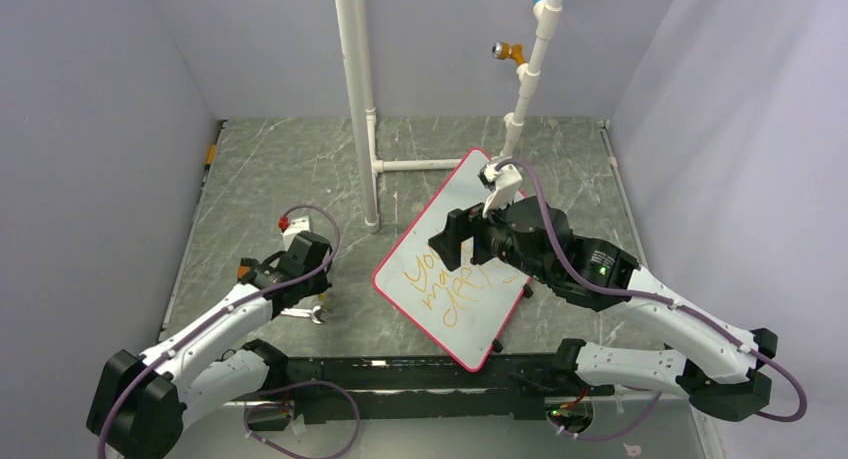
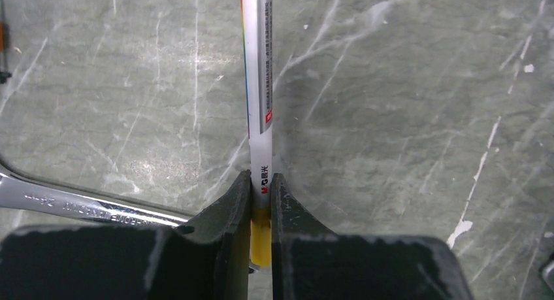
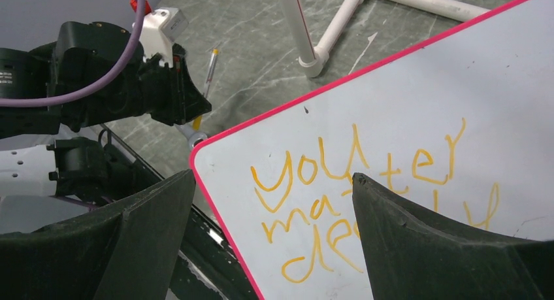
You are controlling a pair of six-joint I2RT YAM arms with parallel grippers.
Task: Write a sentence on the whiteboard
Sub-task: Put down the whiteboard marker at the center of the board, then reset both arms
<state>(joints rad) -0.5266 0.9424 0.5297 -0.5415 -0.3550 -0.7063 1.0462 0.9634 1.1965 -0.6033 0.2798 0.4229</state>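
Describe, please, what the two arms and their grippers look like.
The left arm and right arm have white links with black joints and a purple cable looped alongside. The left gripper and right gripper have matte black, wedge-shaped fingers.

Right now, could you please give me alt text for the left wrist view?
The left gripper is shut on a white marker with a yellow end, pointing away over the marbled table. A steel wrench lies beside it.

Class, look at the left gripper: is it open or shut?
Shut: the left gripper clamps the marker, both fingers pressed against its barrel.
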